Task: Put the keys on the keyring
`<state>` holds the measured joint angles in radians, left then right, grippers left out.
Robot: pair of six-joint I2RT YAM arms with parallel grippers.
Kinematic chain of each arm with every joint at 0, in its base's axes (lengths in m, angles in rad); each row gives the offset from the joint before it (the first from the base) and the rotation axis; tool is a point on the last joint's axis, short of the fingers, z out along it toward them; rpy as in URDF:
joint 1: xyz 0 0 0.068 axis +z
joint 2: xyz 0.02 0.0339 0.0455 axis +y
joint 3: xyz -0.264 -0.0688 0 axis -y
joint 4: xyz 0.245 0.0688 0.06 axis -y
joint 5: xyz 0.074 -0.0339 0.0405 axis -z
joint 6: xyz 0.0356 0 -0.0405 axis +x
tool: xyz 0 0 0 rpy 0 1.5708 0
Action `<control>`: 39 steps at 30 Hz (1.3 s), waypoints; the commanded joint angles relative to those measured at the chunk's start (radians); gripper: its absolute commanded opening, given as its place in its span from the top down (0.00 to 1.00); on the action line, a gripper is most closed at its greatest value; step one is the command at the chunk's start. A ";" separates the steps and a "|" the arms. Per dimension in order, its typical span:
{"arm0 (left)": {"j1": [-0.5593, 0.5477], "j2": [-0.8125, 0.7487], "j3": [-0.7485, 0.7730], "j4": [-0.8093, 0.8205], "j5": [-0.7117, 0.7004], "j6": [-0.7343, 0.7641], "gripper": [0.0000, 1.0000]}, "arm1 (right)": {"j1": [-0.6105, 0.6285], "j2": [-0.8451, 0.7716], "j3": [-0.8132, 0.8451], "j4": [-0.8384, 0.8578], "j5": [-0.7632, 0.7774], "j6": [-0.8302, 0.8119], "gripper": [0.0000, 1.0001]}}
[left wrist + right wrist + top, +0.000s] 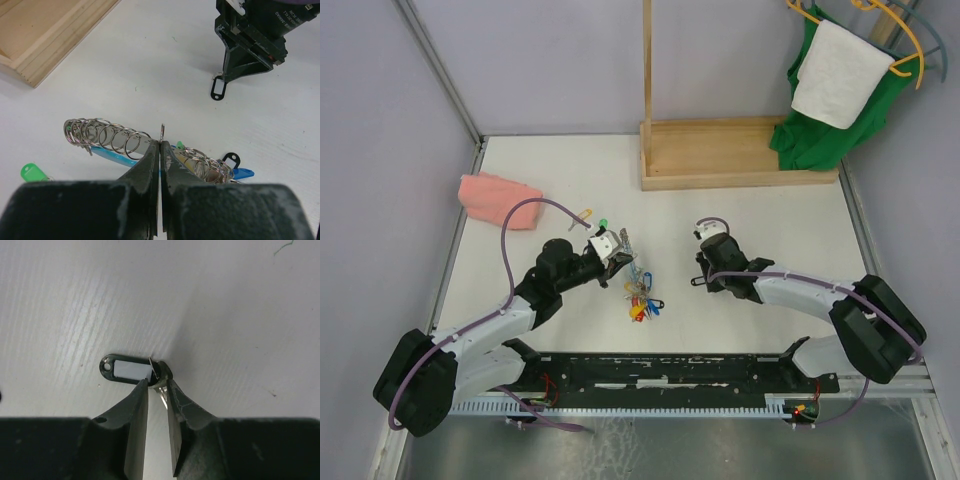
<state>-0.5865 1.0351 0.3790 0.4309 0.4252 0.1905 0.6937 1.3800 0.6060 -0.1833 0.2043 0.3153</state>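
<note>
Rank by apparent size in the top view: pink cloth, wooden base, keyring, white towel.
1. wooden base
2. white towel
3. pink cloth (towel probably hangs nearer the camera; 2 and 3 unsure)
4. keyring

A flat wooden base (720,150) stands at the far edge of the white table (790,230), with a thin upright post (647,60) at its left end. At the right of the base hang a green garment (820,135) and a white towel (838,75). At the left of the base lies a pink cloth (495,198). Behind the base rise pale lilac walls (550,60), evenly lit.
</note>
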 commanded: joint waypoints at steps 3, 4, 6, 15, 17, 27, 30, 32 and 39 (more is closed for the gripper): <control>-0.003 0.002 0.034 0.043 0.027 -0.026 0.97 | 0.004 -0.036 -0.023 0.163 0.045 0.025 0.73; -0.003 0.002 0.033 0.043 0.027 -0.028 0.97 | 0.005 -0.036 -0.024 0.165 0.043 0.025 0.74; -0.003 0.003 0.034 0.043 0.027 -0.027 0.97 | 0.004 -0.031 -0.020 0.164 0.046 0.024 0.75; -0.003 0.003 0.034 0.043 0.027 -0.027 0.97 | 0.006 -0.004 -0.016 0.143 0.066 0.023 0.91; -0.003 0.003 0.032 0.043 0.027 -0.027 0.97 | 0.005 -0.001 -0.008 0.131 0.071 0.019 0.94; -0.003 0.001 0.033 0.043 0.029 -0.027 0.97 | 0.005 0.023 0.013 0.105 0.061 0.020 0.90; -0.003 -0.001 0.031 0.043 0.029 -0.027 0.97 | 0.005 0.026 0.014 0.106 0.060 0.019 0.90; -0.003 -0.002 0.032 0.042 0.029 -0.027 0.97 | 0.005 0.027 0.014 0.105 0.056 0.019 0.90; -0.003 -0.003 0.032 0.042 0.030 -0.026 0.97 | 0.004 -0.001 0.018 0.100 0.046 0.055 0.83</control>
<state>-0.5865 1.0359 0.3790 0.4309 0.4290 0.1905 0.6941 1.4036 0.5869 -0.0906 0.2481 0.3408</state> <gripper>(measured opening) 0.040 0.150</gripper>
